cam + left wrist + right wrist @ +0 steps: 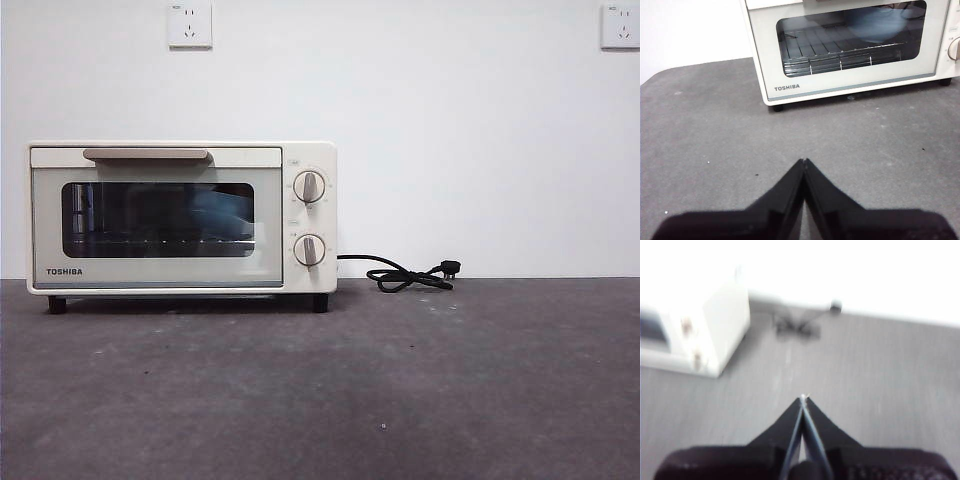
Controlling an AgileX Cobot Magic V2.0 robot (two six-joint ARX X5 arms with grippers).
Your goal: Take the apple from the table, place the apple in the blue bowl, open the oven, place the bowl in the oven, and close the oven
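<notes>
The cream-white oven (182, 218) stands at the left of the table (400, 390) with its door closed. Through the dark glass window I make out the blue bowl (222, 213) on the wire rack, also the blue bowl (875, 22) in the left wrist view. The apple is hidden from view. My left gripper (804, 161) hovers over bare table in front of the oven (850, 45), shut and holding nothing. My right gripper (803, 397) is off to the oven's knob side, shut and empty; its view is blurred. Neither arm shows in the front view.
The oven's black cord and plug (410, 273) lie on the table to the right of the oven, also the blurred cord (800, 325) in the right wrist view. A white wall with two sockets stands behind.
</notes>
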